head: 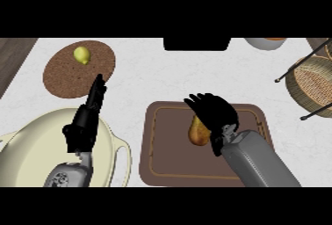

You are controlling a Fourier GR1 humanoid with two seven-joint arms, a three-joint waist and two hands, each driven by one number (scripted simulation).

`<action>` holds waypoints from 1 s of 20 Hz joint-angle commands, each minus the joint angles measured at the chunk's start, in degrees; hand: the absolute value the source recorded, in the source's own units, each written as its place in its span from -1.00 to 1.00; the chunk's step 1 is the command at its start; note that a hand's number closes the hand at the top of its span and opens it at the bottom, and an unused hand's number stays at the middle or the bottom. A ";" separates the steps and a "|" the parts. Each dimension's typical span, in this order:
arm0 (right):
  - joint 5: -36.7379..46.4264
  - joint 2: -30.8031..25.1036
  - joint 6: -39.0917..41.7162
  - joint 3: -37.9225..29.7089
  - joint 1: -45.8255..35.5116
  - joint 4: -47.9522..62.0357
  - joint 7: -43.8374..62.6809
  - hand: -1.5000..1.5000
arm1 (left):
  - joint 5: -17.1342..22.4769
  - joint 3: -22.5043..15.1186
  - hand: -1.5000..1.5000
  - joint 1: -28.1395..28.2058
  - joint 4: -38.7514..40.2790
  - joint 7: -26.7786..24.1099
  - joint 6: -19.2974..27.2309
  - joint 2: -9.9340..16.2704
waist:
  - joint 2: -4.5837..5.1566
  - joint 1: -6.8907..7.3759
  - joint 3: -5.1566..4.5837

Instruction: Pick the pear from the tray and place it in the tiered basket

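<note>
Head view shows you the right hand (214,115) over the brown tray (170,167), its fingers (202,102) held out open and spread above the pear (198,132); the pear lies on the tray, stem end toward the far side, its right flank covered by the hand; the fingers extend over the pear's top and right side, but you cannot tell whether they actually touch it; the pear rests on the tray's surface, not lifted; your right forearm (259,165) comes in from the lower right across the tray's near corner; the left hand (88,121) shows at the left, fingers straight and together, pointing away from you, resting open above the rim of a cream pot (29,145) that fills the lower left; beyond that hand sits a round cork mat (71,74) with a small lemon (81,55) on its far part; the basket (314,83) stands at the right edge of the counter (188,70), well apart from the tray, woven with dark wire legs, only partly in view; a dark object (197,43) sits at the far edge, and part of a bowl (267,42) shows near the far right
</note>
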 commanded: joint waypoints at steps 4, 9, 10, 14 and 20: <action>3.72 4.02 -1.68 -0.44 0.18 3.52 -0.78 -1.00 | 1.30 2.20 0.00 1.82 1.92 -3.67 -1.80 0.75 | -0.01 0.00 -0.01; 4.48 4.72 -3.68 -0.88 4.38 0.56 -2.20 -1.00 | 1.50 2.89 0.00 0.33 1.81 -2.01 -2.58 0.80 | -0.03 -0.17 -0.01; 4.62 5.90 -2.13 -0.94 4.15 0.56 -1.03 -1.00 | 0.43 1.64 0.00 2.83 -2.92 0.16 -2.60 1.21 | -0.06 -0.06 0.00; 6.27 6.66 -11.03 -2.54 3.84 7.25 -4.11 -1.00 | -0.85 0.60 0.00 0.67 -2.67 2.01 -0.80 -0.79 | -0.01 -0.02 0.01; 11.18 1.10 -20.94 -2.01 -1.44 13.57 -12.87 1.00 | 0.82 2.14 0.00 2.00 -0.81 -1.87 -2.38 0.19 | 0.11 0.45 0.02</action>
